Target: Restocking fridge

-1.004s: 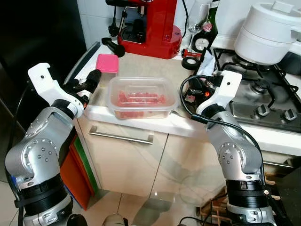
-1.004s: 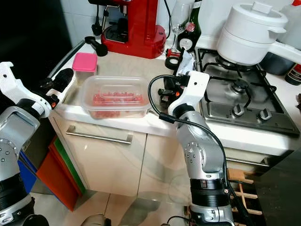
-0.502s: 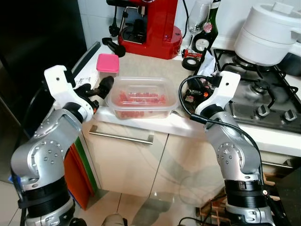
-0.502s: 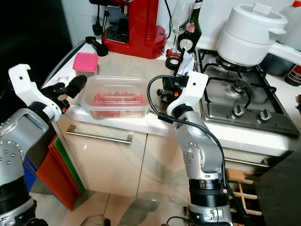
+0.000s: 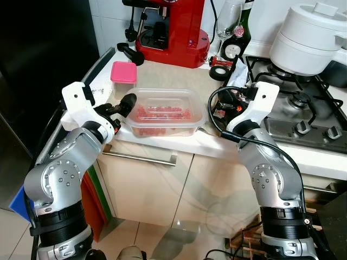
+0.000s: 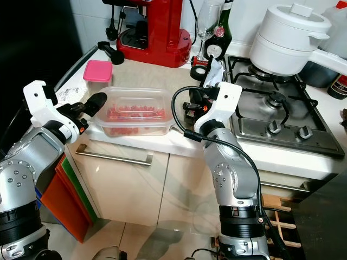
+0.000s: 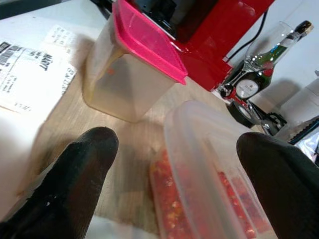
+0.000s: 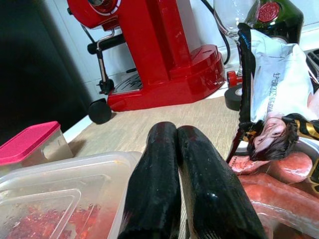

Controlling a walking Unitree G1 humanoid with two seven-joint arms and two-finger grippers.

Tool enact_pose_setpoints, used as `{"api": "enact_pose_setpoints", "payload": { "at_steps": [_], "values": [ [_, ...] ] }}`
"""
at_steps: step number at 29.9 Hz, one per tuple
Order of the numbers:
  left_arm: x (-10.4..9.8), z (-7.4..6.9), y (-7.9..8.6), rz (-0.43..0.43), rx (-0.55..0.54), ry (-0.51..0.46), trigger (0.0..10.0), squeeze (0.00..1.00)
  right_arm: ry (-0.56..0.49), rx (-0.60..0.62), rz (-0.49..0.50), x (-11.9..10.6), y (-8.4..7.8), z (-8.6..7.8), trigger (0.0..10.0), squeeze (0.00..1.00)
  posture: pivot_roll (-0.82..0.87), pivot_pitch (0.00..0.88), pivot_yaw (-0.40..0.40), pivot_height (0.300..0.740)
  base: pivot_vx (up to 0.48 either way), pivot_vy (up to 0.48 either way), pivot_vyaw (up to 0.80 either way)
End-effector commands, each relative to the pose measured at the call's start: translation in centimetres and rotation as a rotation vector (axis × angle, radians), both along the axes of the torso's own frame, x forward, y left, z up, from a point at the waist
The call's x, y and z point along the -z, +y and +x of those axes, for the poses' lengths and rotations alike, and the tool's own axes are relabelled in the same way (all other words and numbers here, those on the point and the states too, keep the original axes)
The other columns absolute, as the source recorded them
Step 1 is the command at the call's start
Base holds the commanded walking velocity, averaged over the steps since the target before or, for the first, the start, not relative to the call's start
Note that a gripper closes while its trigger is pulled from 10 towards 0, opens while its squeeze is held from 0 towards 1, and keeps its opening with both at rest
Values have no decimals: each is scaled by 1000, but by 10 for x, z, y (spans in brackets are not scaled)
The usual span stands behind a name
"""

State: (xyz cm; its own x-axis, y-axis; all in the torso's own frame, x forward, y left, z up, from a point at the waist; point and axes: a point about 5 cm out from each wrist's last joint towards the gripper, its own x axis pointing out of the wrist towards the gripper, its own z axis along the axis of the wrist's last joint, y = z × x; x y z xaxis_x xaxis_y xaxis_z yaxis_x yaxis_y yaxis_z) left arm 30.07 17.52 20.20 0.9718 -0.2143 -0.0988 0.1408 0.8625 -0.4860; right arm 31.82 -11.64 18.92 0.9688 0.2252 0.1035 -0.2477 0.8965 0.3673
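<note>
Clear lidded container [image 5: 164, 112] of red bits sits at the counter [image 5: 179, 142] front edge, in front of the red coffee machine [image 5: 174, 30], with the pink-lid tub [image 5: 123, 73] just behind its left corner. My left gripper [image 7: 172, 179] is at the container's left end, fingers spread wide, holding nothing, one finger [image 7: 82, 164] outside the corner, the other over the lid. My right gripper [image 8: 182, 174] is at the right end, fingers pressed together, empty, tips near the rim beside a printed packet [image 8: 279, 99]. Likely step: two-sided lift. I'd square the left fingers across the short wall below the lid lip, support the right end, lift level so the lid stays on, and avoid nudging the pink tub or the paper receipt [image 7: 25, 79].
</note>
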Motion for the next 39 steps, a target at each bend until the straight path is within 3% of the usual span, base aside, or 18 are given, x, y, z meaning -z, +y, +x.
{"api": "enact_pose_setpoints", "payload": {
  "at_steps": [1,12,23,30,31,33,34,35,36,38,39],
  "values": [
    [-3,3,-6,4,32,0,10000,0,3,16,-3,-1,-6,0,10000,0,120,0,-82,711,0,0,0],
    [-3,3,-11,60,59,28,10000,0,6,6,3,0,-4,0,10000,0,122,0,-84,711,0,0,0],
    [5,4,-15,-52,81,96,10000,0,10,5,0,1,-5,0,10000,0,120,0,-85,711,0,0,0],
    [7,3,-17,-9,104,102,10000,0,10,3,-4,1,-5,0,10000,0,118,0,-88,711,0,0,0],
    [7,3,-17,5,109,104,8745,0,10,3,-5,0,-6,0,10000,0,117,0,-88,711,0,0,0],
    [7,3,-17,13,112,105,8745,0,10,3,-5,0,-6,0,10000,0,117,0,-88,711,0,0,0],
    [6,3,-18,16,130,99,3373,0,11,3,-5,0,-5,1,10000,0,117,0,-88,711,0,0,0],
    [6,3,-18,16,130,99,3373,0,11,3,-5,0,-5,1,10000,0,117,0,-88,711,0,0,0],
    [5,3,-19,14,136,97,1490,0,13,3,-5,0,-6,0,10000,0,115,0,-88,711,0,0,0],
    [5,2,-21,15,151,97,1294,0,15,5,-7,1,-6,0,10000,0,112,0,-89,711,0,0,0],
    [6,2,-21,17,156,100,0,0,17,6,-7,1,-7,0,10000,0,112,0,-89,711,0,0,0]
  ]
}}
